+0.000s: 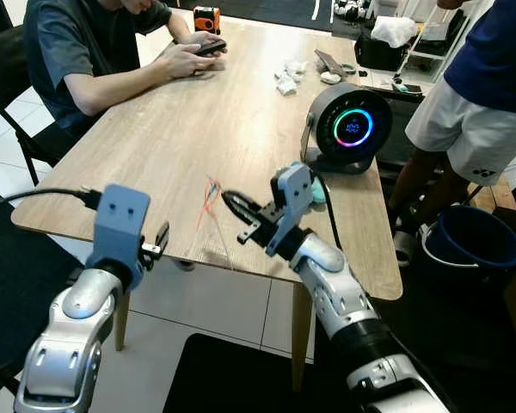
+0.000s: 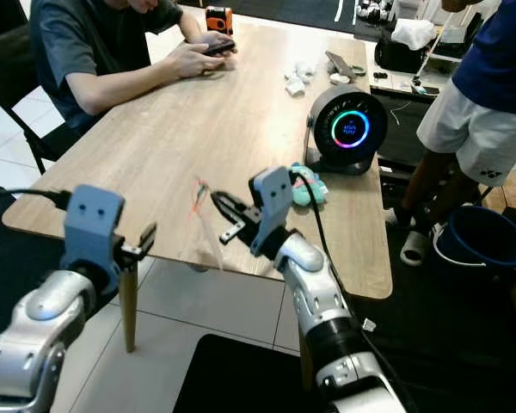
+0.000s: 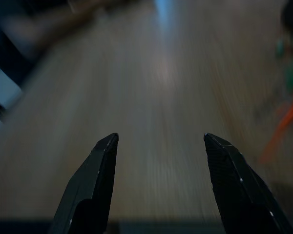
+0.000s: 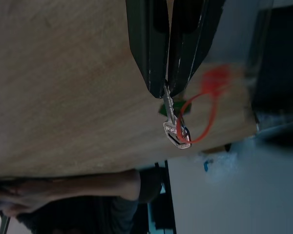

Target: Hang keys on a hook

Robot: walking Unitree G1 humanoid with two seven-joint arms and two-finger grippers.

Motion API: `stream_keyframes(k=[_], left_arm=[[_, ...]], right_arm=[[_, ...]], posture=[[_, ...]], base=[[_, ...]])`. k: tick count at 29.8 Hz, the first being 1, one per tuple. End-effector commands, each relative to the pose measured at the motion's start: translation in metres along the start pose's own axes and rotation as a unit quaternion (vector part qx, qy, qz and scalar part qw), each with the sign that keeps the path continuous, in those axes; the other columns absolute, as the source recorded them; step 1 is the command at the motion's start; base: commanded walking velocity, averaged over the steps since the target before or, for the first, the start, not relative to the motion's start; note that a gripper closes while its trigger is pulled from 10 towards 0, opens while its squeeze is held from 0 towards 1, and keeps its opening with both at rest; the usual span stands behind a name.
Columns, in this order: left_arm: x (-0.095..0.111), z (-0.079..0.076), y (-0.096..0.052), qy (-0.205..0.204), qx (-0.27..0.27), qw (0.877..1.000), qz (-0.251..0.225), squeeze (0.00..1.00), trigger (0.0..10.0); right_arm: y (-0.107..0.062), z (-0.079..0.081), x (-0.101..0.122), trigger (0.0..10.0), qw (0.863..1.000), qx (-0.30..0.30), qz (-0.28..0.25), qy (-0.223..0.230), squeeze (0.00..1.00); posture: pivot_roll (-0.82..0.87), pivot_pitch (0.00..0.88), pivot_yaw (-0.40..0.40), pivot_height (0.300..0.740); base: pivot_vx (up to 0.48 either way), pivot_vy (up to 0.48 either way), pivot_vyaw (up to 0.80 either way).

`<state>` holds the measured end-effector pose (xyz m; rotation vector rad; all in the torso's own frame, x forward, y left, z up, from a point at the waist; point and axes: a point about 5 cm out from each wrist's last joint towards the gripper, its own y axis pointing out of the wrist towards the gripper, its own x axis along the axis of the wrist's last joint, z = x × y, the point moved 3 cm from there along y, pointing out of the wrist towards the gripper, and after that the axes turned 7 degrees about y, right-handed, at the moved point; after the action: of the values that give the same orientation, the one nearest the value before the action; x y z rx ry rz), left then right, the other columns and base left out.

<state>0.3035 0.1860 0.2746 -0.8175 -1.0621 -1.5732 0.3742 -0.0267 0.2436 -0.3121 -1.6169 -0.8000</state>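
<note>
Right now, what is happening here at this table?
The robot's right gripper is shut on a silver key with an orange loop, holding it over the near edge of the wooden table. The left gripper is open above the same table, holding nothing. A seated person uses a phone, and another person stands by the table's right side. I cannot make out a hook.

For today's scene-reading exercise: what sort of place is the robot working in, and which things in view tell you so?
Probably a shared workroom or lab rather than a tidy home: a long wooden table, a seated person using a phone, a round device with a glowing ring display, and a blue bucket on the floor.
</note>
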Motion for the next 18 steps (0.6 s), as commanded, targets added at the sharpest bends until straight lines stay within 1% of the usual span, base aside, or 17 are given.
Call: stream_keyframes(k=[1,2,3,4,5,6,7,8,10,13,14,15,16,17,18], left_arm=[[0.008,0.004,-0.005,0.023,0.004,1.000,-0.020,0.00,10.0],[0.012,0.006,-0.007,0.026,0.003,0.999,-0.028,0.00,10.0],[0.012,0.006,-0.007,0.026,0.003,0.999,-0.028,0.00,10.0],[0.016,0.007,-0.010,0.024,-0.004,0.999,-0.034,0.00,10.0],[0.018,0.005,-0.015,0.021,-0.023,0.999,-0.034,0.00,10.0],[0.018,0.005,-0.015,0.021,-0.023,0.999,-0.034,0.00,10.0],[0.018,0.003,-0.018,0.019,-0.038,0.999,-0.033,0.00,10.0],[0.016,-0.003,-0.024,0.018,-0.061,0.998,-0.027,0.00,10.0],[0.016,-0.004,-0.025,0.017,-0.065,0.997,-0.025,0.00,10.0],[0.009,-0.020,-0.028,-0.005,-0.079,0.997,-0.016,0.00,10.0],[0.009,-0.024,-0.028,-0.012,-0.083,0.996,-0.018,0.00,9.6],[0.009,-0.024,-0.028,-0.012,-0.083,0.996,-0.018,0.00,9.6],[0.010,-0.027,-0.027,-0.016,-0.085,0.996,-0.020,0.00,9.1],[0.011,-0.030,-0.026,-0.019,-0.088,0.996,-0.022,0.00,9.3],[0.012,-0.031,-0.026,-0.020,-0.091,0.995,-0.023,0.00,10.0]], right_arm=[[-0.003,0.001,0.001,10.0,1.000,-0.001,-0.002,0.002,0.00],[-0.003,0.002,0.002,10.0,1.000,-0.001,-0.003,0.002,0.00],[-0.003,0.002,0.002,10.0,1.000,-0.001,-0.003,0.002,0.00],[-0.004,0.003,0.003,10.0,1.000,-0.001,-0.005,0.002,0.00],[-0.004,0.003,0.005,10.0,1.000,-0.002,-0.007,0.002,0.00],[-0.004,0.003,0.005,10.0,1.000,-0.002,-0.007,0.002,0.00],[-0.005,0.004,0.006,10.0,1.000,-0.002,-0.009,0.001,0.00],[-0.005,0.004,0.009,10.0,1.000,-0.001,-0.011,-0.001,0.00],[-0.005,0.004,0.009,10.0,1.000,0.000,-0.011,-0.002,0.00],[-0.001,0.008,0.012,10.0,1.000,0.007,-0.012,0.001,0.00],[0.001,0.010,0.013,10.0,1.000,0.010,-0.013,0.001,0.00],[0.001,0.010,0.013,10.0,1.000,0.010,-0.013,0.001,0.00],[0.003,0.012,0.014,10.0,1.000,0.013,-0.013,0.004,0.00],[0.004,0.014,0.014,10.0,1.000,0.016,-0.013,0.005,0.00],[0.005,0.016,0.014,10.0,1.000,0.018,-0.012,0.007,0.00]], posture=[[0.25,0.247,-0.071,0.740],[0.24,0.244,-0.072,0.740],[0.24,0.244,-0.072,0.740],[0.24,0.239,-0.073,0.740],[0.23,0.236,-0.078,0.740],[0.23,0.236,-0.078,0.740],[0.23,0.235,-0.079,0.740],[0.23,0.233,-0.083,0.740],[0.23,0.233,-0.083,0.740],[0.23,0.224,-0.094,0.740],[0.23,0.224,-0.095,0.740],[0.23,0.224,-0.095,0.740],[0.23,0.223,-0.096,0.740],[0.23,0.223,-0.097,0.740],[0.23,0.223,-0.097,0.740]], base=[[0.000,0.000,0.00],[0.000,0.000,0.00],[0.000,0.000,0.00],[0.000,0.000,0.00],[0.000,0.000,0.00],[0.000,0.000,0.00],[0.000,0.000,0.00],[0.000,0.000,0.00],[0.000,0.000,0.00],[0.000,0.000,0.00],[0.000,0.000,0.00],[0.000,0.000,0.00],[0.000,0.000,0.00],[0.000,0.000,0.00],[0.000,0.000,0.00]])
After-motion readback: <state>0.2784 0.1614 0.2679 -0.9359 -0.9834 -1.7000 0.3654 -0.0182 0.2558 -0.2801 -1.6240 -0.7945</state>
